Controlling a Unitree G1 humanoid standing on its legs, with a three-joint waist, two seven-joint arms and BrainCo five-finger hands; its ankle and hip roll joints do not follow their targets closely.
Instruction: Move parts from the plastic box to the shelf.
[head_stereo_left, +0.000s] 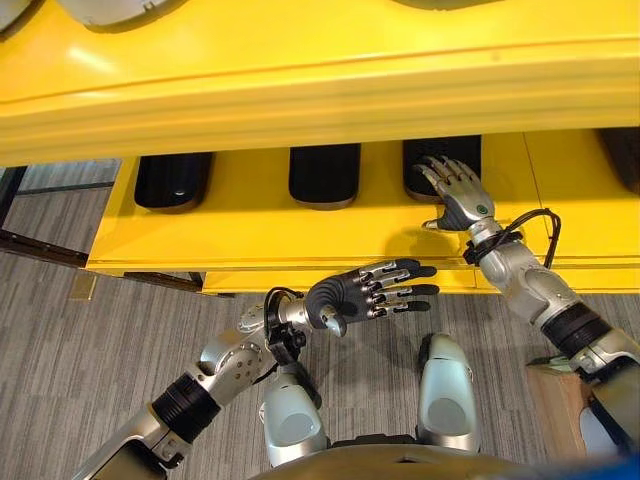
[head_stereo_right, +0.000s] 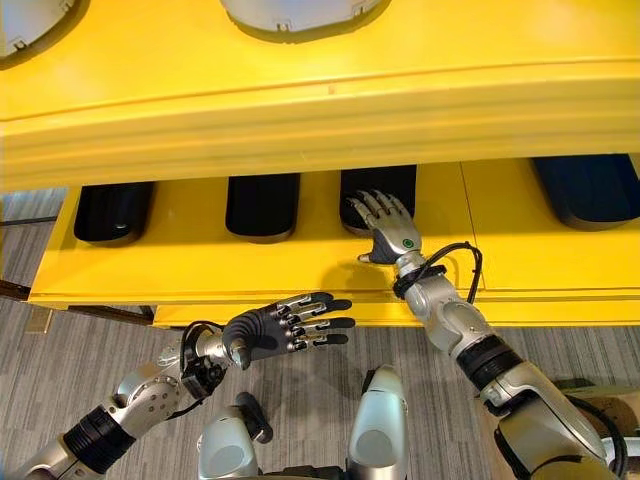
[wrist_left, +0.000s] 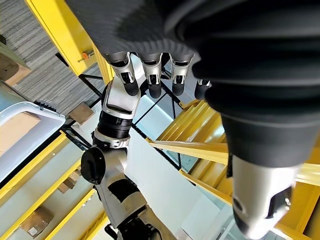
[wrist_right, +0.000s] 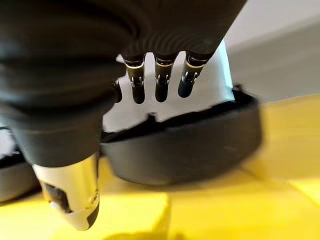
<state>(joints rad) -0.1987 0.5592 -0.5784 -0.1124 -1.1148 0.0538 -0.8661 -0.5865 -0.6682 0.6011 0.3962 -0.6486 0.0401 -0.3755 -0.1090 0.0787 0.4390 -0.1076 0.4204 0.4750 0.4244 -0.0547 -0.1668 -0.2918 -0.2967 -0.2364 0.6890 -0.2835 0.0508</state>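
The right hand (head_stereo_left: 462, 200) is moving straight fingers (wrist_right: 159, 80) just above a black part (wrist_right: 185, 145) lying on the yellow shelf (head_stereo_left: 250, 225), beside two more black parts (head_stereo_left: 325, 175). The right wrist view is showing its black outer side. The left hand (head_stereo_left: 365, 292) is hanging open below the shelf, holding nothing.

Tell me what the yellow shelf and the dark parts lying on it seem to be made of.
The yellow shelf looks like painted metal: smooth, glossy, with soft highlights and a seam between panels. The dark parts look like moulded black plastic or rubber, rounded and semi-matte; the one under the right hand shows a black outer side in the right wrist view.
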